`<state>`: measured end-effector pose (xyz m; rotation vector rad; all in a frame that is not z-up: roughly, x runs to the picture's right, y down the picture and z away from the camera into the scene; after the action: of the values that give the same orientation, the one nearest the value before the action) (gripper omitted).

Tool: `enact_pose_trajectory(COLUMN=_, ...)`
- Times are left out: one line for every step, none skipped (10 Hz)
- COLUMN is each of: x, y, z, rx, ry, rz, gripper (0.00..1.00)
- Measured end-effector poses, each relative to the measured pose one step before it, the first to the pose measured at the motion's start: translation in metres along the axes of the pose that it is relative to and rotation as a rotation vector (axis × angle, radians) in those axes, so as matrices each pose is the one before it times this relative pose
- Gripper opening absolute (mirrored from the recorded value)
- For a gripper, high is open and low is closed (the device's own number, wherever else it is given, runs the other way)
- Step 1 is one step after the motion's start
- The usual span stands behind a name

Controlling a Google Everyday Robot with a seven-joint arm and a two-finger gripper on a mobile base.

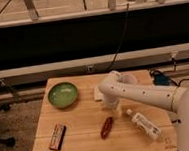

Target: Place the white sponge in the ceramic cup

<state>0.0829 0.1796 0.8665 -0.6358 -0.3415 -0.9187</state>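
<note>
The gripper (110,102) points down at the middle of the surface (82,122), at the end of the white arm (140,93). The arm hides most of it, but it is well open and has hold of nothing.

A pale patch just left of the gripper looks like the white sponge (97,93), lying flat, though it is hard to be sure. The ceramic cup (130,78) stands just behind the arm, near the back edge.

The sponge is likely light and soft. It should squash a little and not slip, so a gentle pinch across its two long sides should do. The cup is hard, could tip or chip, and is not much wider than the sponge.

Farther out sit a green bowl (63,94), a white bottle (144,125) and a dark red thing (107,127).
</note>
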Motion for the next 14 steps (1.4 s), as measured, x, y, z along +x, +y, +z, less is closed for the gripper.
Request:
enact_pose_trajectory(x=0.00931, y=-0.00613, z=-0.00306, rx=0.00461, ry=-0.00334, rz=-0.01672, gripper=0.76)
enact_pose_trajectory(x=0.00947, y=-0.01034, z=-0.00426, rx=0.02125, ry=-0.01226, rz=-0.02467, gripper=0.76)
enact_pose_trajectory(x=0.00597, y=-0.00409, z=-0.00371, rx=0.01755, ry=-0.00699, rz=-0.01307, gripper=0.76)
enact_pose_trajectory(x=0.01157, y=-0.00698, z=-0.00722, rx=0.02983, ry=-0.00742, rz=-0.01778, gripper=0.76)
enact_pose_trajectory(x=0.00545, y=-0.00776, z=-0.0028, rx=0.02056, ry=-0.00176, rz=-0.01364, gripper=0.76)
enact_pose_trajectory(x=0.00417, y=-0.00753, z=-0.00289, rx=0.02228, ry=0.00098, rz=-0.01097, gripper=0.76)
enact_pose_trajectory(x=0.00725, y=-0.00703, z=-0.00266, rx=0.0205, ry=0.0045, rz=-0.01052, gripper=0.76)
enact_pose_trajectory(x=0.00311, y=-0.01076, z=0.00007, rx=0.01256, ry=0.00235, rz=-0.01527, gripper=0.76)
enact_pose_trajectory(x=0.0016, y=-0.00955, z=0.00061, rx=0.00626, ry=0.00277, rz=-0.01444, gripper=0.76)
enact_pose_trajectory(x=0.00289, y=-0.01065, z=0.00233, rx=0.00263, ry=0.00453, rz=-0.01656, gripper=0.76)
enact_pose_trajectory(x=0.00444, y=-0.00983, z=0.00572, rx=-0.00447, ry=0.0043, rz=-0.01745, gripper=0.76)
enact_pose_trajectory(x=0.00688, y=-0.00521, z=0.00508, rx=-0.00925, ry=0.00828, rz=-0.00889, gripper=0.76)
enact_pose_trajectory(x=0.00342, y=-0.00402, z=0.00387, rx=-0.01084, ry=0.00306, rz=-0.00717, gripper=0.76)
enact_pose_trajectory(x=0.00593, y=-0.00476, z=0.00398, rx=-0.01429, ry=0.00795, rz=-0.00766, gripper=0.76)
